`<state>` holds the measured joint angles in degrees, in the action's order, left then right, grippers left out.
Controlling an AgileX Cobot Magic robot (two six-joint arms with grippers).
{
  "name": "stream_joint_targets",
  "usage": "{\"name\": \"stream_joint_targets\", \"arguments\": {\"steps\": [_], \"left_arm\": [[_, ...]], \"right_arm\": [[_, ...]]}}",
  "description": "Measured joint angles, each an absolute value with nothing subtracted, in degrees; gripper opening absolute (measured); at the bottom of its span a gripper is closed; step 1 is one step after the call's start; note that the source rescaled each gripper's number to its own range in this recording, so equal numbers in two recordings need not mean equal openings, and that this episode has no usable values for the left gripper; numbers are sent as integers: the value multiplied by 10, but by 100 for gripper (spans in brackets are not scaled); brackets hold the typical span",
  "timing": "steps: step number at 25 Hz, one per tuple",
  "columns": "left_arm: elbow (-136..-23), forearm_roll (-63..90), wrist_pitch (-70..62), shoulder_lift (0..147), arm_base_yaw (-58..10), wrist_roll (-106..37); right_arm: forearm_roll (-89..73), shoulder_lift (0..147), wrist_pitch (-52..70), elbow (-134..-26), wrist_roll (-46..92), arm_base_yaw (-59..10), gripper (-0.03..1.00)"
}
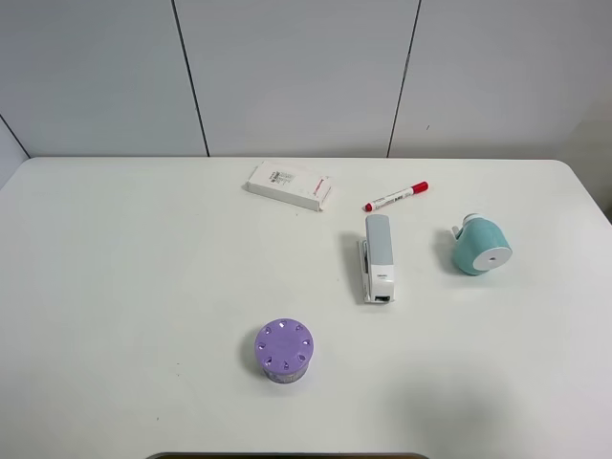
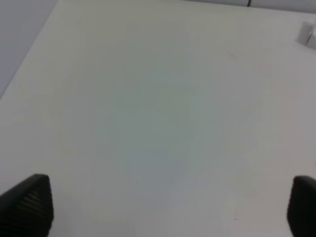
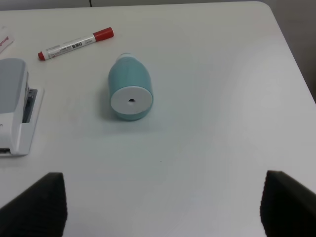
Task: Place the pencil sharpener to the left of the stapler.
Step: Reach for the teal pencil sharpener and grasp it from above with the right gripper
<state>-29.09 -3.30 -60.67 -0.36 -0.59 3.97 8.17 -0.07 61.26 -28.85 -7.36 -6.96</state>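
The teal pencil sharpener (image 1: 480,246) lies on its side on the white table, to the right of the stapler, its round white face (image 3: 130,100) turned toward my right wrist camera. The grey and white stapler (image 1: 378,257) lies lengthwise near the table's middle; in the right wrist view only its right side shows. My right gripper (image 3: 163,202) is open, its dark fingertips (image 3: 37,202) spread wide, short of the sharpener with bare table between. My left gripper (image 2: 165,207) is open over bare table. Neither arm shows in the exterior high view.
A purple cylinder with holes on top (image 1: 284,350) stands toward the front of the table. A flat white box (image 1: 288,185) and a red-capped white marker (image 1: 395,196) lie behind the stapler. The table's right edge (image 1: 595,206) runs well away from the sharpener.
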Motion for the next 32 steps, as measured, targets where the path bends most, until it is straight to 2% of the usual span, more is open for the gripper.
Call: {"name": "stream_joint_targets", "arguments": {"steps": [21,32], "left_arm": [[-291,-33,-607,-4,-6,40],[-291,-33,-607,-4,-6,40]], "right_arm": [[82,5,613,-288,-74,-70,61],[76,170,612,-351,-74,-70,61]]}}
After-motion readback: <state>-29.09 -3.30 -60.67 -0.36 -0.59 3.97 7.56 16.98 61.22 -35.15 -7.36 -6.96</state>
